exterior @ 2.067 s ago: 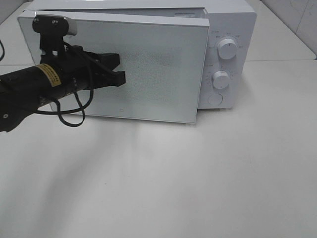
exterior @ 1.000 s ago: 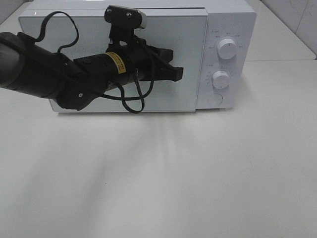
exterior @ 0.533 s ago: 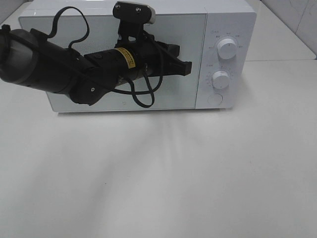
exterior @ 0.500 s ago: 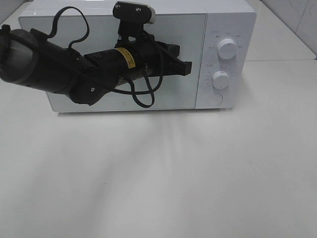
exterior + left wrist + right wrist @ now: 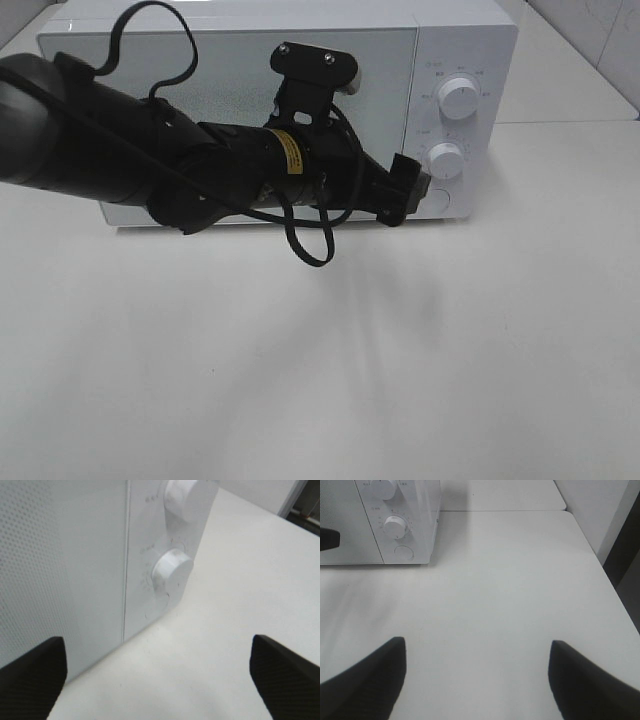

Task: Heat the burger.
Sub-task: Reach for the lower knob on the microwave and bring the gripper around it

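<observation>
Burger is nowhere to be seen in any view. My judgement is that it sits inside the microwave (image 5: 470, 30), behind the door (image 5: 230, 60), whose frosted panel shows nothing of the inside.

Two things have just changed. The door stood ajar at the microwave's front a couple of seconds ago and now lies flush with the cabinet. The left gripper (image 5: 405, 192), which was pressed shut against the door panel, has slid along the microwave's front to the control strip. It now hovers in front of the lower knob (image 5: 446, 160), just above the round button (image 5: 435, 200) at the strip's foot. Its fingers (image 5: 30, 675) have sprung wide apart and hold nothing, and the wrist view looks straight between them at that knob.

That suggests loading and closing are done and only starting the heat remains. The spread fingers probably need to close around the lower knob and turn it. I cannot read whether it sets time or power, because the printing around it is too small. The upper knob (image 5: 459, 97) is untouched.

The right gripper (image 5: 475, 680) hangs released and empty over the bare table (image 5: 520, 580), well away from the microwave's control side.
</observation>
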Controlling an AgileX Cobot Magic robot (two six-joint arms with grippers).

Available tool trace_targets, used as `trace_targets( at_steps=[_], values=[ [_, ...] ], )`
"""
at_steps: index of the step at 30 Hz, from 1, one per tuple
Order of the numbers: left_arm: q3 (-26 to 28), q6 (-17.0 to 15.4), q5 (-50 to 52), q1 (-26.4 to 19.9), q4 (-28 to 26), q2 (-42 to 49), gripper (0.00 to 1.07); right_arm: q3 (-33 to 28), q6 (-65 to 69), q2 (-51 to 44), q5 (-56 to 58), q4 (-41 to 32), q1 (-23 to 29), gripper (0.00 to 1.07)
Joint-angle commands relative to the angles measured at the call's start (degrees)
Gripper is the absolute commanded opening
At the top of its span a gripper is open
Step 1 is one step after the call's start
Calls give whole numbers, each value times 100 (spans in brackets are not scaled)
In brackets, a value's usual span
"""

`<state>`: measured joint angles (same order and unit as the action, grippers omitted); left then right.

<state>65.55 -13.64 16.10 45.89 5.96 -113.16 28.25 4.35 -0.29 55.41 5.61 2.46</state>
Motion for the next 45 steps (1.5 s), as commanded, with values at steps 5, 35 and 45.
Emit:
trace_targets(
  at_steps=[5, 35, 45],
  values=[
    [-6, -57, -2126, 138, 46, 636, 101, -6, 34, -166, -40, -11, -46, 70],
    [-252, 97, -7827, -607, 195, 2807, 101, -6, 34, -166, -40, -11, -46, 70],
    [-980, 1432, -7764, -3134, -894, 3879, 101, -6, 34, -166, -40, -11, -46, 70]
  ],
)
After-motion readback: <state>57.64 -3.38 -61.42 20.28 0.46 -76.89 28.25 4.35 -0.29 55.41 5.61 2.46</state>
